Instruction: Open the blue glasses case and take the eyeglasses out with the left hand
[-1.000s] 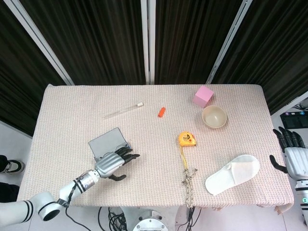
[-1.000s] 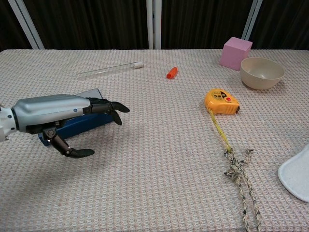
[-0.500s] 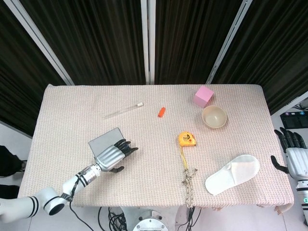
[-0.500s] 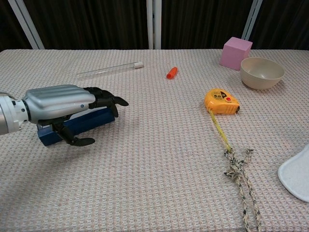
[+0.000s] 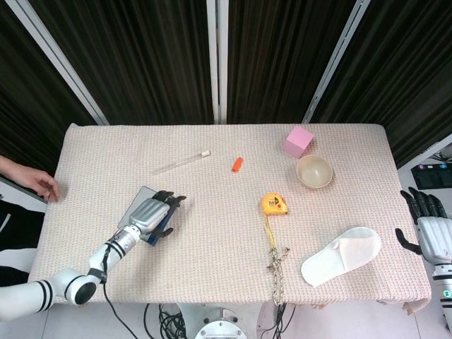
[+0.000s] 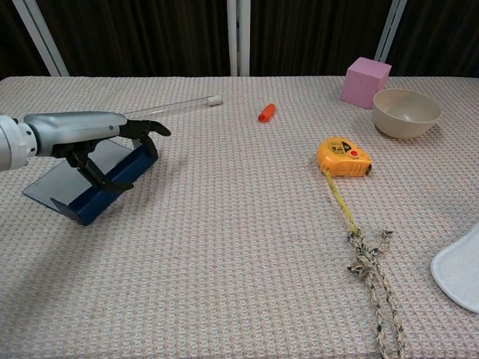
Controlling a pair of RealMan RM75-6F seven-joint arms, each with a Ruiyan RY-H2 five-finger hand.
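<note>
Beige woven cloth covers the counter (image 5: 212, 275).

Near edge: frayed rope (image 6: 370, 277) lying lengthwise, its knot just below the yellow tape pulled from the measure; white slipper (image 5: 340, 256) at near right, well apart from the rope.

Near left: blue case (image 6: 97, 183), open, tilted up on its near long edge with the grey lid face turned toward the left. Left robot hand (image 6: 93, 134) lies over the top of the case, thumb curled down against the blue side and dark fingers (image 6: 153, 129) stretched past the far end; it touches the case, but whether it truly grips it I cannot tell. No eyeglasses visible.

Right edge, off the counter: right robot hand (image 5: 427, 226), fingers apart and upright, holding nothing.

Middle: orange tape measure (image 6: 343, 157), tape drawn out toward the rope.

Farther back: clear tube (image 6: 168, 107) with a white cap, lying slantwise behind the left robot hand; small orange cap (image 6: 266, 112) near centre; cream bowl (image 6: 406, 112) at far right; pink cube (image 6: 365, 81) just behind the bowl, to its left.

Far left, beyond the counter edge: a person's hand (image 5: 39, 185).

Background: dark curtains (image 5: 141, 56) with white posts.
</note>
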